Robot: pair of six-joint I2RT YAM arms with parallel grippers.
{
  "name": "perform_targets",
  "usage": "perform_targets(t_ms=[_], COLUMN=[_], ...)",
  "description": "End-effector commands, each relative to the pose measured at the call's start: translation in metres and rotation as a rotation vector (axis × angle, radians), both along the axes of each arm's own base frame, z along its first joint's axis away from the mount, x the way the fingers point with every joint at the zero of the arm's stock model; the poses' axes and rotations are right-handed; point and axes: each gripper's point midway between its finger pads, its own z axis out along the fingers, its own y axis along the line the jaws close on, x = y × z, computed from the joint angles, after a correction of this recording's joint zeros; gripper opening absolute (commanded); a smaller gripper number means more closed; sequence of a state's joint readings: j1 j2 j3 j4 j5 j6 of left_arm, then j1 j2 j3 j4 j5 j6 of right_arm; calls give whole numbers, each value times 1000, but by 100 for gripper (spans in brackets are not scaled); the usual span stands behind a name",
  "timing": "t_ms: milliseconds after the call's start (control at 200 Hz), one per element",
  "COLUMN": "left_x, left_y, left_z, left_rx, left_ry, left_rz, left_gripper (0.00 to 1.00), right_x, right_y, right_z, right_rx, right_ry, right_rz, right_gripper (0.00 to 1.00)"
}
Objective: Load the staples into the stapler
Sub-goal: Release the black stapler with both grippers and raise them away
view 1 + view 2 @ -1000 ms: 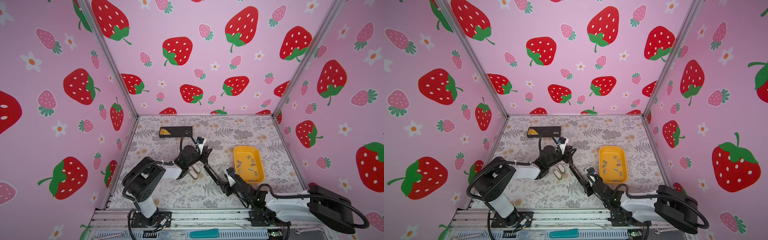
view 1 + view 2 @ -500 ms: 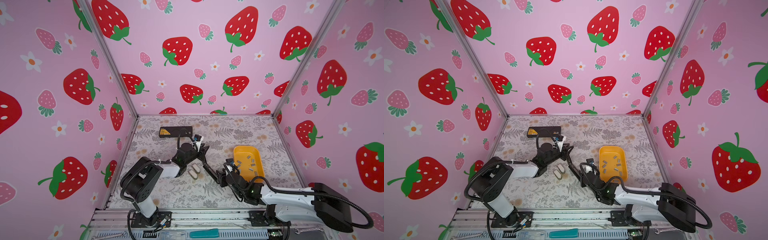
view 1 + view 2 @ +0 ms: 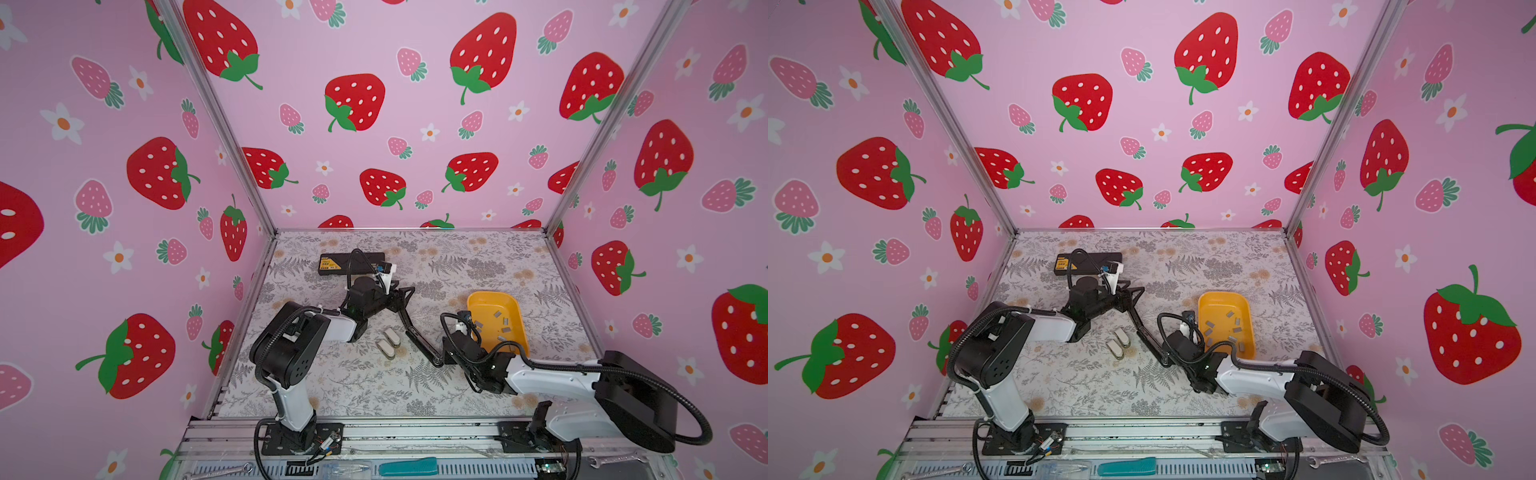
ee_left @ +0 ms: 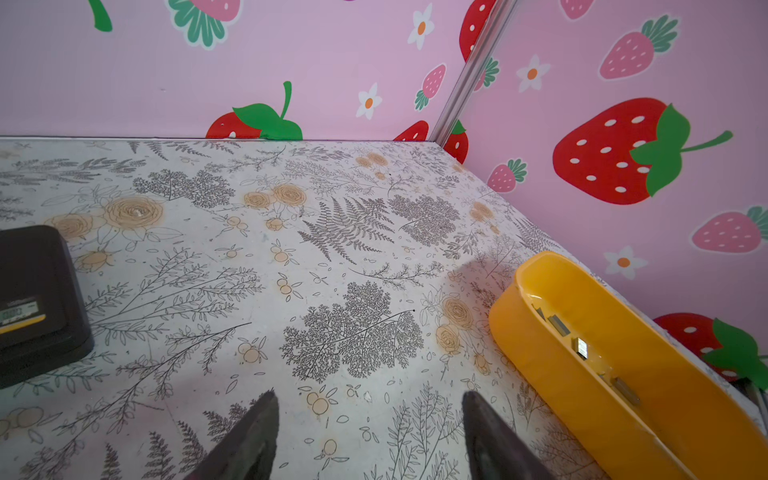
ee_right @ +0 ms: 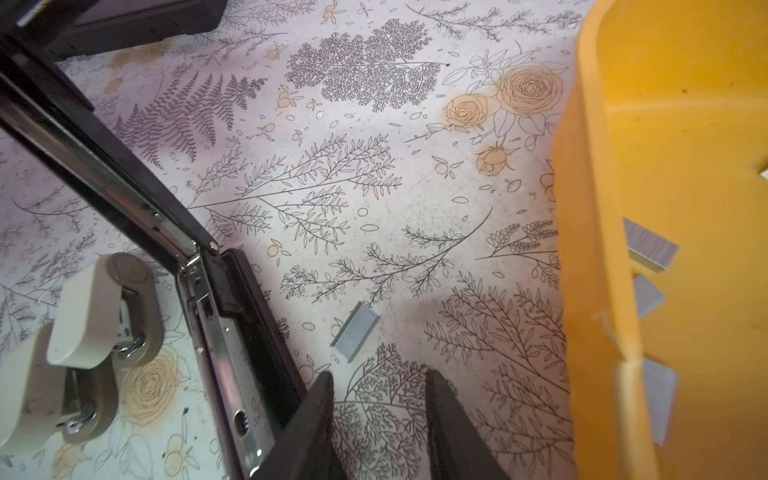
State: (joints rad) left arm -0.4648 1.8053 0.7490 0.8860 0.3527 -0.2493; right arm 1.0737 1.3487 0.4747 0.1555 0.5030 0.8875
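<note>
Just beside the yellow tray (image 5: 590, 208), one strip of staples (image 5: 355, 330) lies on the table (image 5: 374, 187); the rest sit inside the tray. Our right gripper (image 5: 378, 378) hovers by that strip, jaws apart, probably to grab it. Our left gripper (image 4: 370, 399) gapes empty, and the stapler (image 5: 232, 332) lies open near the tray.

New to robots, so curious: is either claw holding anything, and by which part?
Nothing. The left gripper and right gripper are both empty; a staple strip lies loose nearby.

Two small white staplers (image 3: 392, 336); one long black stapler (image 3: 415, 336); one yellow tray (image 3: 491, 296); one black box (image 3: 332, 266); staples (image 5: 355, 330): one strip loose on the tabletop (image 3: 457, 257), roughly eight in the tray.
</note>
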Motion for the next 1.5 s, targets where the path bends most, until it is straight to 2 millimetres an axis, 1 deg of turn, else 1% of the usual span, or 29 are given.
perform_targets(t_ms=[0, 65, 220, 325, 415, 530, 610, 690, 795, 875, 995, 1131, 1166, 1196, 1281, 1401, 1491], left_x=[6, 6, 3, 6, 9, 8, 6, 4, 2, -7, -21, -36, -36, -39, -46, -55, -62], left_y=[-9, -8, -2, 5, 9, 12, 16, 24, 37, 43, 50, 58, 65, 69, 80, 94, 102], left_z=[29, 34, 52, 64, 72, 80, 86, 91, 100, 109, 125, 136, 139, 141, 148, 155, 159], left_rx=[-49, -52, -58, -45, -33, -35, -38, -31, -31, -37, -57, -66, -62, -61, -59, -65, -72], left_ry=[-61, -64, -86, -90, -88, -98, -98, -86, -78, -79, -100, -102, -104, -100, -97, -91, -94], left_rz=[-29, -24, 2, 42, 68, 84, 103, 140, 204, 216, 214, 218, 257, 270, 308, 357, 376], left_gripper=[78, 83, 89, 92, 93, 94, 94, 94, 94, 94, 94, 94, 94, 94, 94, 94, 96], right_x=[8, 12, 19, 21, 23, 24, 23, 22, 21, 20, 19, 18, 18, 18, 17, 19, 23], right_y=[6, 5, 10, 11, 11, 9, 7, 5, 4, 2, 2, 3, 4, 4, 5, 4, 4], right_z=[-1, -8, -23, -33, -39, -45, -49, -51, -53, -55, -58, -65, -67, -68, -70, -67, -58], right_rx=[13, 0, -51, -105, -134, -181, -203, -213, -228, -241, -253, -266, -271, -272, -271, -261, -244], right_ry=[32, 56, 102, 127, 145, 160, 170, 175, 185, 192, 203, 223, 227, 230, 235, 229, 211], right_rz=[-12, -12, 0, -1, 2, -4, -5, -5, -3, -4, -1, 8, 12, 15, 17, 9, 1], right_gripper=[38, 37, 33, 31, 29, 26, 19, 14, 13, 11, 11, 11, 11, 9, 1, 0, 0])
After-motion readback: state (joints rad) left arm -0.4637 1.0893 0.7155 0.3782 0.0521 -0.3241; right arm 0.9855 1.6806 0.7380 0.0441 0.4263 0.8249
